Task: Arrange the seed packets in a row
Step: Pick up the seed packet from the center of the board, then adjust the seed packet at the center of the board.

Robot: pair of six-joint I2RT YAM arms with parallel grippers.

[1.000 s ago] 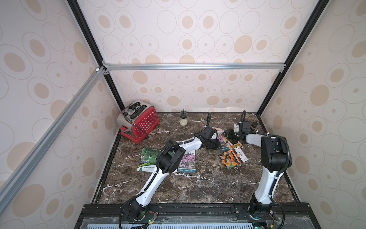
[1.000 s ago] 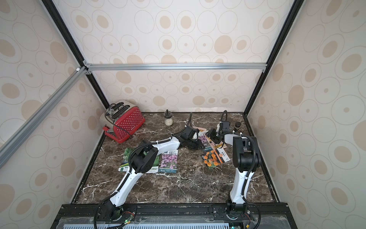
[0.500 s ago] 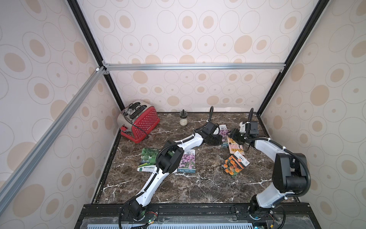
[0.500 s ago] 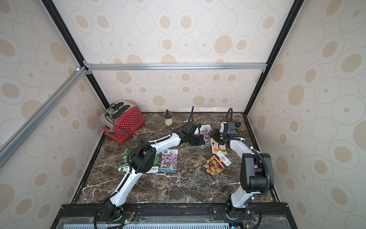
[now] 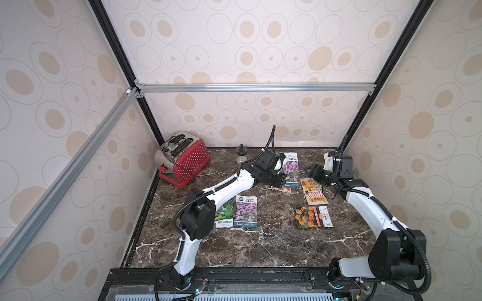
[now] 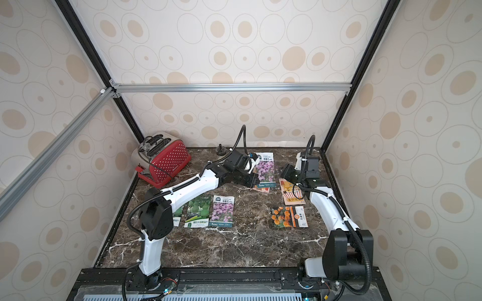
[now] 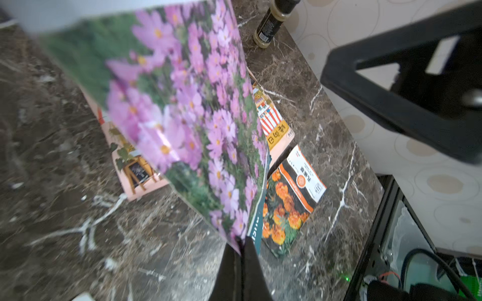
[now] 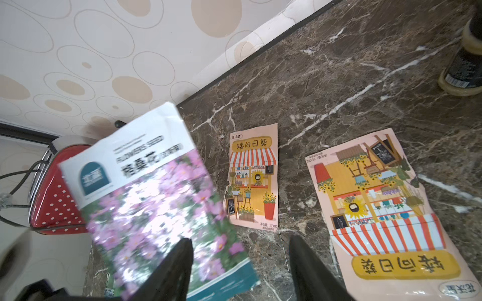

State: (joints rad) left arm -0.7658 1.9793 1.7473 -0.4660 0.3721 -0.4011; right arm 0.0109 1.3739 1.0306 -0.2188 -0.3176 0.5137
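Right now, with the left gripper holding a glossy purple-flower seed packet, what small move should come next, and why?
Probably carry it toward the near row. The left gripper is shut on the lifted purple-flower packet, while a green gourd packet and a second purple-flower packet already lie side by side, with bare marble beside them.

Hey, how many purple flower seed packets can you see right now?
2. One purple flower packet is pinched by the left gripper at the back; the other purple packet lies flat beside the green gourd packet. The left arm may hide more.
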